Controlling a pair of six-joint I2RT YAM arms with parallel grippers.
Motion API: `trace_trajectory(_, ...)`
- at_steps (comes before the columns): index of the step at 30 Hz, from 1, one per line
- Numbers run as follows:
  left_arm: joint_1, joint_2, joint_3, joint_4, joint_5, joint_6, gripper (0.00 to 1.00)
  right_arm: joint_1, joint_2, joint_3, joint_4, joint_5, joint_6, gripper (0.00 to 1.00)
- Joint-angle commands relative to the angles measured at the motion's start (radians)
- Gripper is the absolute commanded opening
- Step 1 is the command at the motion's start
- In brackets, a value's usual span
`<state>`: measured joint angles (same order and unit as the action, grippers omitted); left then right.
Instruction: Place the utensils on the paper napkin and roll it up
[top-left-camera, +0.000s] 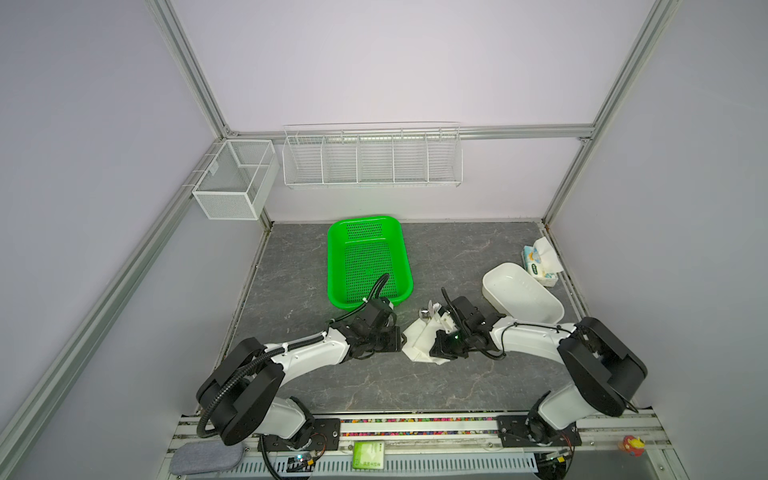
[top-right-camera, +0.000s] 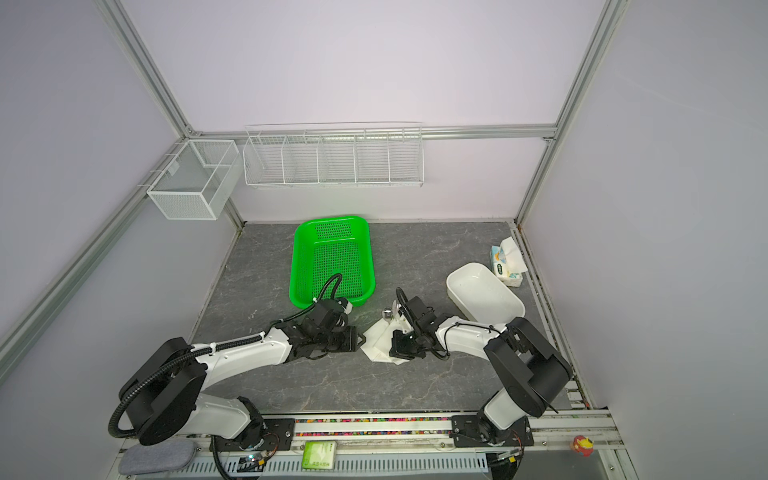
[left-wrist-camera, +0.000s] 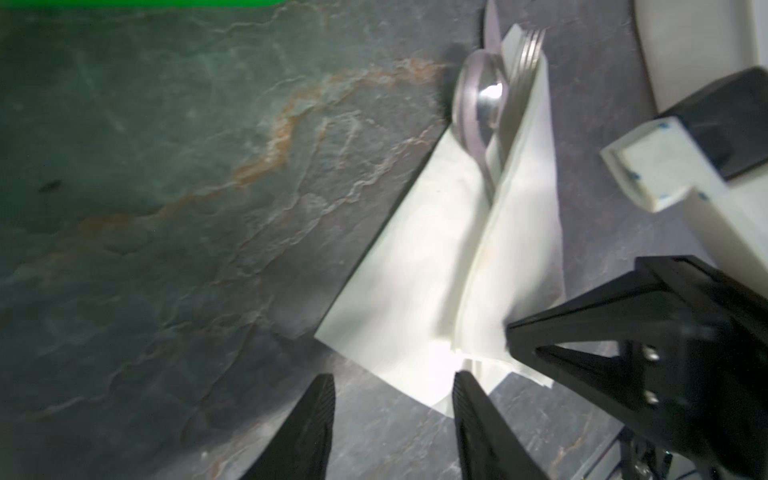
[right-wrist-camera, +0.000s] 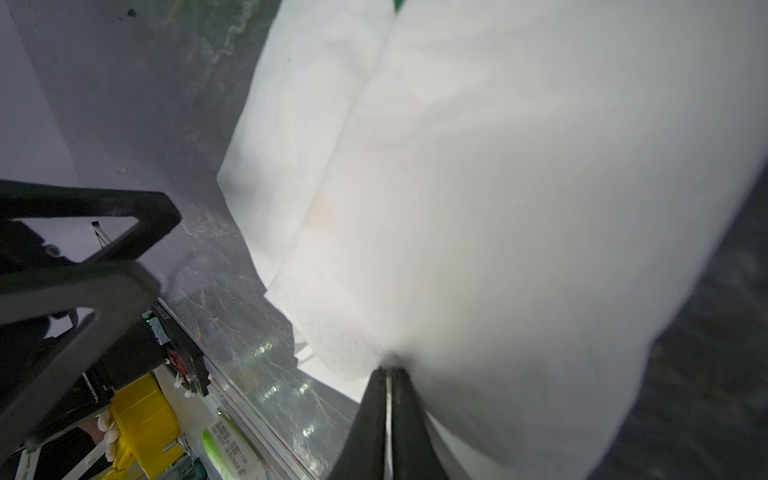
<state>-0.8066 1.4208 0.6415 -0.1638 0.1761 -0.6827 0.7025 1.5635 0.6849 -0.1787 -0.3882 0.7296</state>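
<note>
The white paper napkin (left-wrist-camera: 415, 291), folded partly over the shiny silver spoon, knife and fork (left-wrist-camera: 486, 104), lies on the grey stone-patterned tabletop (left-wrist-camera: 166, 208) near the green plastic mesh basket (top-left-camera: 365, 257). The right gripper (right-wrist-camera: 388, 370) pinches the napkin's edge; the left gripper (left-wrist-camera: 392, 378) stands half-parted alongside, gripping nothing.

Polished, mirror-bright metal utensils (left-wrist-camera: 482, 99); thin, matt, softly creased white paper napkin (left-wrist-camera: 415, 270); table (left-wrist-camera: 187, 166) matt, veined slate-look; glossy perforated green plastic basket (top-left-camera: 365, 266); smooth white plastic tub (top-left-camera: 519, 295)
</note>
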Motion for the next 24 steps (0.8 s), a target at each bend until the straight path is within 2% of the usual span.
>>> trace_trajectory(1,0.004,-0.001,0.003,-0.012,-0.038,-0.026,0.48,0.006,-0.003,-0.035,-0.068,0.049,0.013,0.10)
trace_trajectory(9,-0.002,0.063,0.014,0.024,-0.019,-0.047,0.48,0.009,0.008,-0.035,-0.056,0.045,0.018,0.10)
trace_trajectory(16,-0.018,0.101,-0.007,0.057,-0.056,-0.101,0.49,0.012,0.013,-0.033,-0.048,0.046,0.023,0.10)
trace_trajectory(24,-0.051,0.183,0.022,0.143,0.020,-0.106,0.49,0.013,0.017,-0.035,-0.045,0.049,0.025,0.10)
